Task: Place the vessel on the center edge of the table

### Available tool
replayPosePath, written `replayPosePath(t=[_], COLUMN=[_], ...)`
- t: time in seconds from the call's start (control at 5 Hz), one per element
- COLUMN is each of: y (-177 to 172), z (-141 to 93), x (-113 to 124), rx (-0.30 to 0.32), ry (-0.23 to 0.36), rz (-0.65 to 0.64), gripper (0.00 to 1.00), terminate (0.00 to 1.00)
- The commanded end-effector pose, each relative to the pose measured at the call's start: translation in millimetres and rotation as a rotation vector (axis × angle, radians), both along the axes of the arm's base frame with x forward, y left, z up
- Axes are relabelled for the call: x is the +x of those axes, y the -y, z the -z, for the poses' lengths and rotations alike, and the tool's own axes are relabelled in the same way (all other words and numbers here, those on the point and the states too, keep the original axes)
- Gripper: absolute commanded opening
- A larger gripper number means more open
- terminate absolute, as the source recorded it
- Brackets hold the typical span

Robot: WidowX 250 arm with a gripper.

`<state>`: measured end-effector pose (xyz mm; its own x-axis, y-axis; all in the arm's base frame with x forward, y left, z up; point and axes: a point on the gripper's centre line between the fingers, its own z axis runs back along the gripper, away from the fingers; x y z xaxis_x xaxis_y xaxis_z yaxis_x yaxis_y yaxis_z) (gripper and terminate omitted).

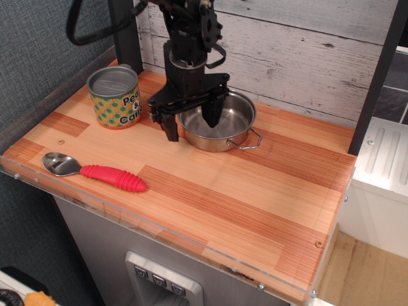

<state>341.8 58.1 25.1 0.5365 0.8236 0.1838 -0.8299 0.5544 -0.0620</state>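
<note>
The vessel (pixel 231 124) is a shallow shiny steel pot with wire loop handles, standing at the back middle of the wooden table (pixel 210 191). My gripper (pixel 191 124) is open and lowered over the pot's left rim. One finger (pixel 170 126) is outside the rim on the left, the other finger (pixel 211 115) is inside the pot. The rim lies between them. The pot's left handle is hidden behind the gripper.
A green-orange printed tin can (pixel 115 97) stands at the back left, close to the gripper. A spoon with a red handle (pixel 95 171) lies near the front left edge. A clear acrylic rim (pixel 146 224) runs along the table's front edge. A plank wall stands behind.
</note>
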Motion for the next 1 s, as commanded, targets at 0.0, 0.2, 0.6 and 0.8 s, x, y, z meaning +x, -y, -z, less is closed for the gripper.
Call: replayPosePath(t=[0.0,0.2,0.6,0.8], y=[-6.1,-7.5,-6.0,-3.9], z=[-6.6,-3.0,-11.7,-20.6], x=[4.2,2.8,1.8,-0.4], rx=[-0.035,-0.076,-0.111,-0.117], ry=[0.087,0.081,0.079,0.089], rz=[0.008,0.062,0.089,0.109], gripper=[0.00,0.00,0.00,0.00], terminate=[0.00,0.00,0.00,0.00])
